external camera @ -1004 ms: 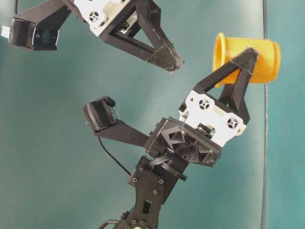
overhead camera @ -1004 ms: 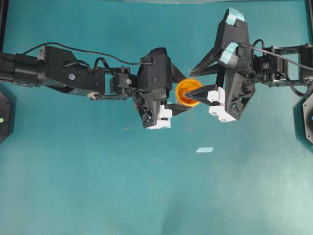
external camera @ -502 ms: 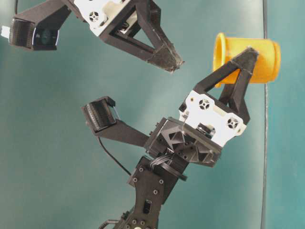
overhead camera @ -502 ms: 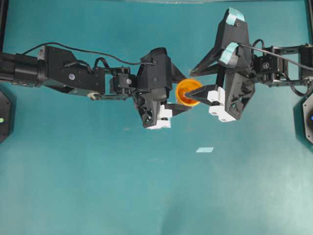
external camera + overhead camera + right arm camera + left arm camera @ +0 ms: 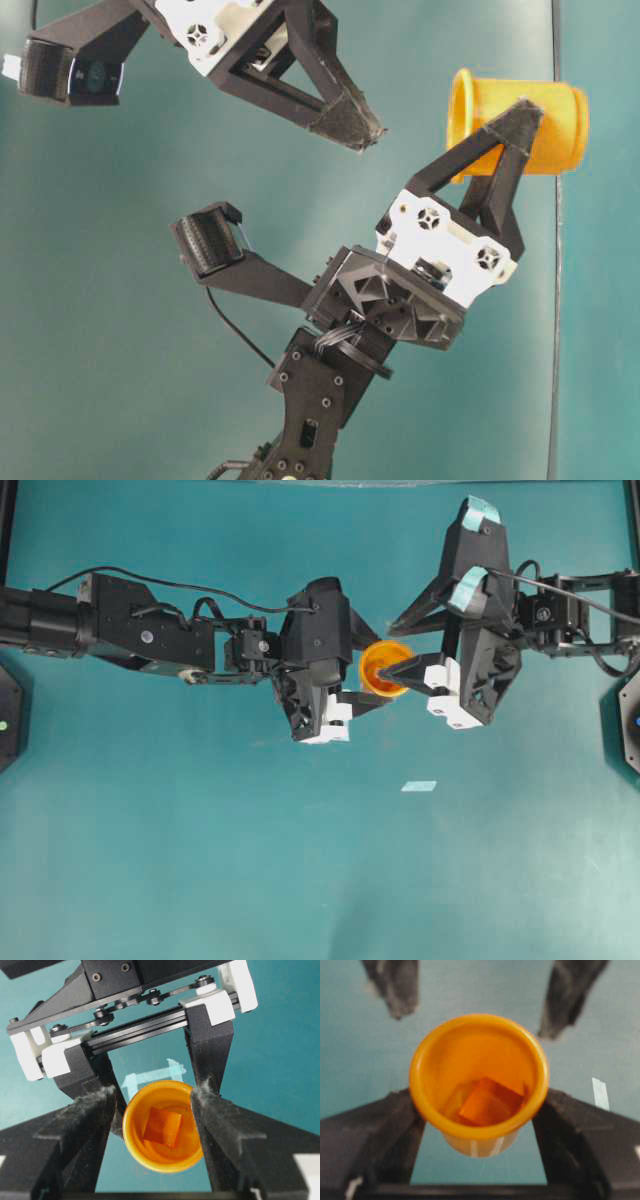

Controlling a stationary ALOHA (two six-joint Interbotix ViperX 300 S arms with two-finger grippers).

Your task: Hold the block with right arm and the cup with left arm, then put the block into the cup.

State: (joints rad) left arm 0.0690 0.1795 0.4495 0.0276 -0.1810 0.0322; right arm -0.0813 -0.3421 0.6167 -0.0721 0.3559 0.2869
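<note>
The yellow-orange cup [image 5: 378, 660] is off the table, gripped at its sides by my left gripper [image 5: 372, 685]. In the left wrist view the cup [image 5: 479, 1130] sits between the black fingers [image 5: 380, 1135], mouth towards the camera, and the orange-brown block [image 5: 490, 1102] lies inside it. The right wrist view shows the same block [image 5: 162, 1126] in the cup [image 5: 162, 1157]. My teal-patched right gripper [image 5: 388, 648] hovers over the cup mouth, open and empty, its fingertips [image 5: 105, 1102] apart either side of the rim. In the table-level view the cup [image 5: 535, 115] is held by the lower gripper.
A pale tape strip [image 5: 419, 786] lies on the teal table [image 5: 300, 880] in front of the grippers; it also shows in the left wrist view [image 5: 600, 1092]. Both arms meet mid-table, and black arm bases stand at the far left and right edges.
</note>
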